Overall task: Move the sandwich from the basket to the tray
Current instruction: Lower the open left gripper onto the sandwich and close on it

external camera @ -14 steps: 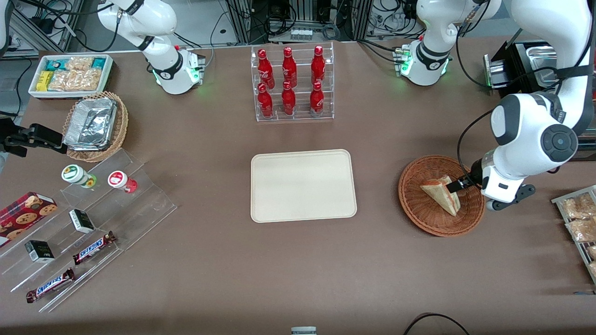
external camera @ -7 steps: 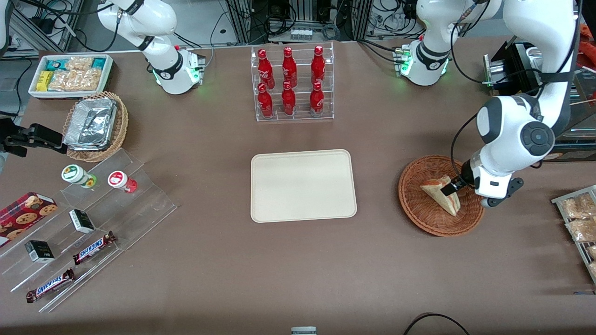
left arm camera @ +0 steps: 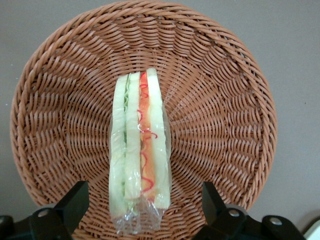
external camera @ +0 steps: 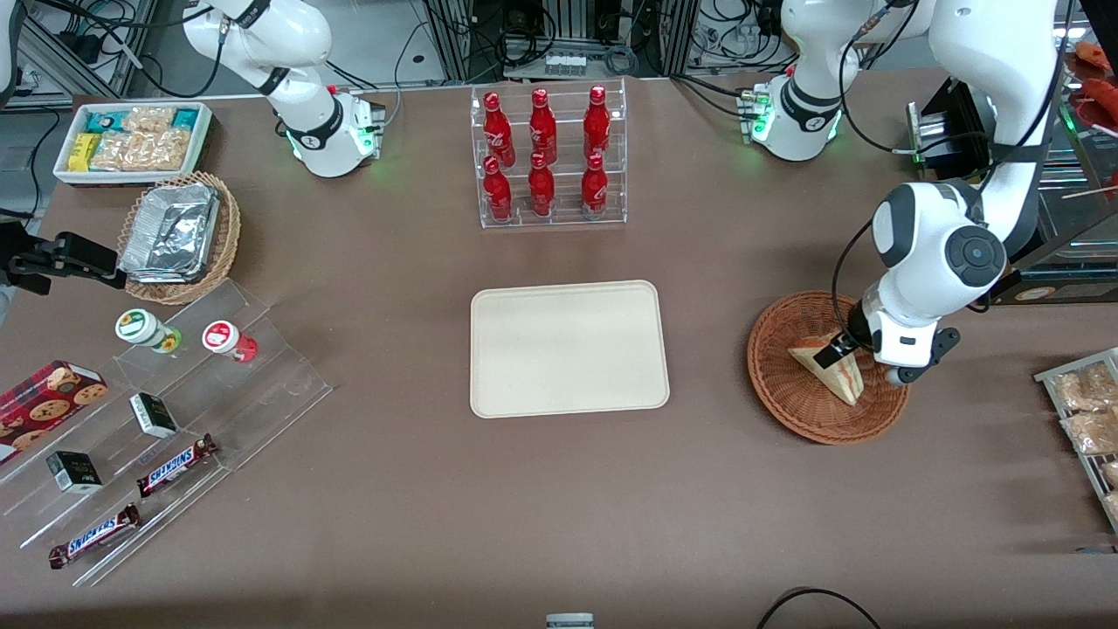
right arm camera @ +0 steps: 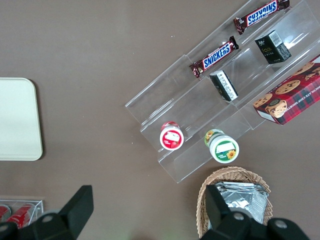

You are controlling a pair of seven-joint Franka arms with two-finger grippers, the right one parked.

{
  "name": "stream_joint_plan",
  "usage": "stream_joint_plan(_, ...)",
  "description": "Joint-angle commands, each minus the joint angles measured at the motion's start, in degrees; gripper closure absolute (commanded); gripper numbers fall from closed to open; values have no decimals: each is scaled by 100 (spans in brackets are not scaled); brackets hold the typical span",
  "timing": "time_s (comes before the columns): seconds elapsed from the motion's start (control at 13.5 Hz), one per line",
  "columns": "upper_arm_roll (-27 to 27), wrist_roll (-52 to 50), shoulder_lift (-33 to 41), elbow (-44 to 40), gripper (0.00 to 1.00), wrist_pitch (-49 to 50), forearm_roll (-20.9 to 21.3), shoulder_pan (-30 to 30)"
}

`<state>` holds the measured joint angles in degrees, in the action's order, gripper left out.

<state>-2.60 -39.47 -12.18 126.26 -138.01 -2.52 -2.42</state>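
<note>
The sandwich (external camera: 830, 372), a plastic-wrapped wedge of pale bread with green and red-orange layers, lies in the reddish-brown woven basket (external camera: 786, 397) toward the working arm's end of the table. In the left wrist view the sandwich (left arm camera: 139, 150) lies along the middle of the basket (left arm camera: 225, 120). My left gripper (external camera: 834, 349) hangs just above the sandwich; it is open, with one finger on each side of the wedge's wrapped end (left arm camera: 142, 200), not touching it. The cream-beige tray (external camera: 568, 348) lies flat at the table's middle.
A clear rack of red bottles (external camera: 546, 157) stands farther from the front camera than the tray. A metal rack of snack bags (external camera: 1083, 419) lies beside the basket at the table edge. Stepped clear shelves with candy and jars (external camera: 157, 419) and a foil-filled tan basket (external camera: 179, 236) lie toward the parked arm's end.
My left arm has moved down, bringing the gripper closer above the sandwich. The sandwich and basket have not moved.
</note>
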Motion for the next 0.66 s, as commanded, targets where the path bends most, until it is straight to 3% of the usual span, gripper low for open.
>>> stream_joint_plan(0.0,23,-88,-135,56,0,-287,-55,-39)
stream_joint_plan(0.15,23,-88,-240,65,0,-393,-55,-39)
stream_joint_plan(0.22,23,-88,-293,65,7,-428,-55,-39)
stream_joint_plan(0.3,23,-88,-302,65,28,-429,-55,-39)
stream_joint_plan(0.37,32,-88,-320,74,58,-429,-55,-39)
stream_joint_plan(0.44,32,-79,-294,109,83,-429,-46,-39)
stream_joint_plan(0.52,32,-61,-250,118,93,-385,-46,-39)
stream_joint_plan(0.59,32,-26,-180,118,98,-341,-38,-39)
